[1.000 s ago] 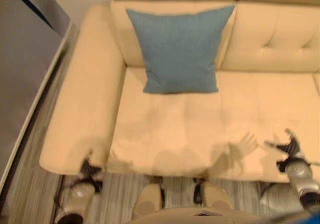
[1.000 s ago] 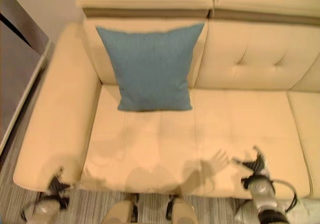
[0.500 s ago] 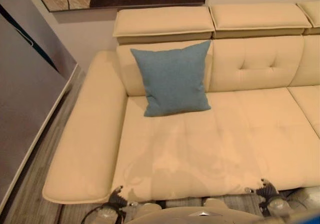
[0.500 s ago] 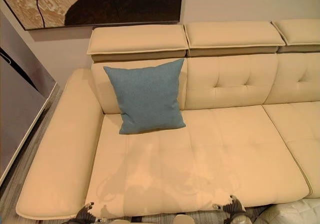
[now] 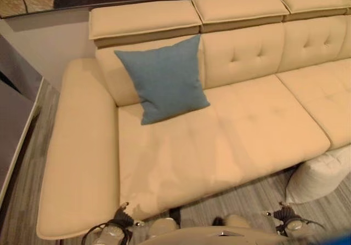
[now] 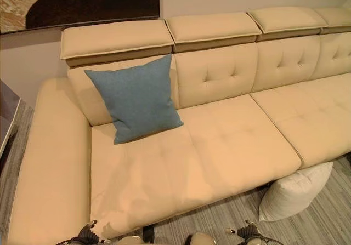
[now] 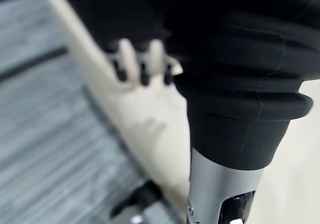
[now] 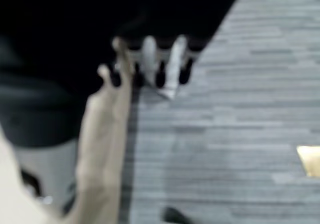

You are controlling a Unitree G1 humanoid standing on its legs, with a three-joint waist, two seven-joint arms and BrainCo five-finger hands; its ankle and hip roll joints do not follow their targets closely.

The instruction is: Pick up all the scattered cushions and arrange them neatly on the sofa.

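A blue cushion (image 5: 163, 79) stands propped against the backrest on the left seat of the beige sofa (image 5: 247, 130). On the floor, a white cushion (image 5: 318, 174) leans against the sofa's front at the right. My left hand (image 5: 122, 218) hangs low by the sofa's front left corner, just above the seat edge. Its fingers (image 7: 142, 63) are straight and hold nothing. My right hand (image 5: 285, 215) hangs low over the floor, left of the white cushion and apart from it. Its fingers (image 8: 150, 58) are relaxed, with nothing in them.
The sofa's broad armrest (image 5: 77, 146) runs down the left side. A grey cabinet (image 5: 13, 108) stands left of it, and a dark painting (image 6: 82, 1) hangs on the wall behind. Grey striped floor (image 5: 247, 201) lies before the sofa.
The camera has lifted and swung right, bringing the sofa's right seats and the white cushion into view. The left hand is still over the seat's front edge; the right has moved off the seat to over the floor.
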